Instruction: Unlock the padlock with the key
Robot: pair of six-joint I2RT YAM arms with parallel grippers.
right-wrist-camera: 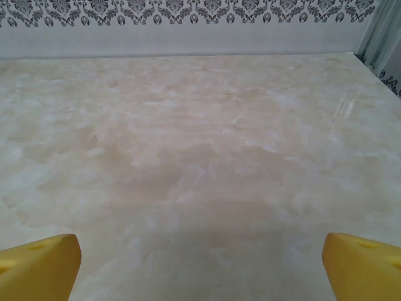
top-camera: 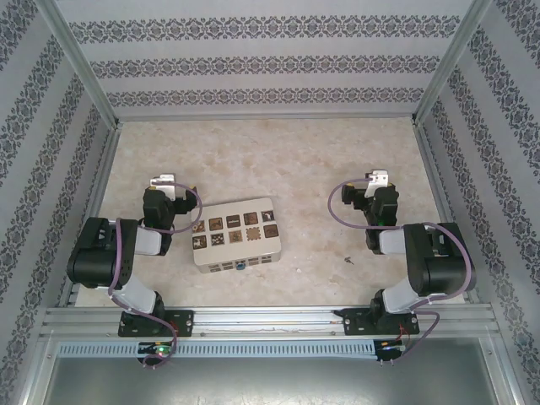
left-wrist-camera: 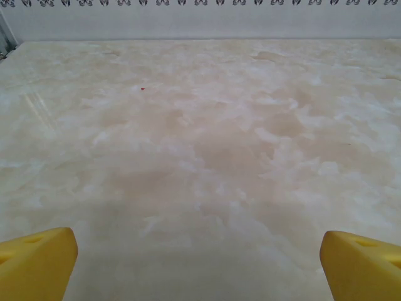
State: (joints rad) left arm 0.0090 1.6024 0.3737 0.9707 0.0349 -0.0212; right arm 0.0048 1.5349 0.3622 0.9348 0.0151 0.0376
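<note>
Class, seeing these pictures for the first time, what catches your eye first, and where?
A cream box with dark patterned squares sits left of centre on the marbled table, a tiny blue padlock at its near side. A small dark key lies to its right, nearer the right arm.

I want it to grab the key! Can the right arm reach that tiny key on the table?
Probably yes. The key lies on bare table beside the right arm with nothing around it. The right tool is open, though it points away.
</note>
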